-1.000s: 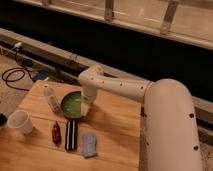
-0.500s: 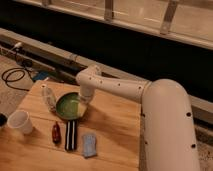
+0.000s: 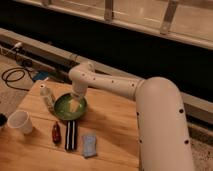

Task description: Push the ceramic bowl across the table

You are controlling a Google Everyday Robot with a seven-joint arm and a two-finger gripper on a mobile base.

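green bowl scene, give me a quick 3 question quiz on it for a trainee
1. True or false: the gripper is down at the ceramic bowl.
2. Which item stands nearest the table's left edge? A) white cup B) blue packet C) black bar
3. Fill in: the small clear bottle stands just ___ of the bowl in the camera view.

Key: 1 true. 2 A. 3 left.
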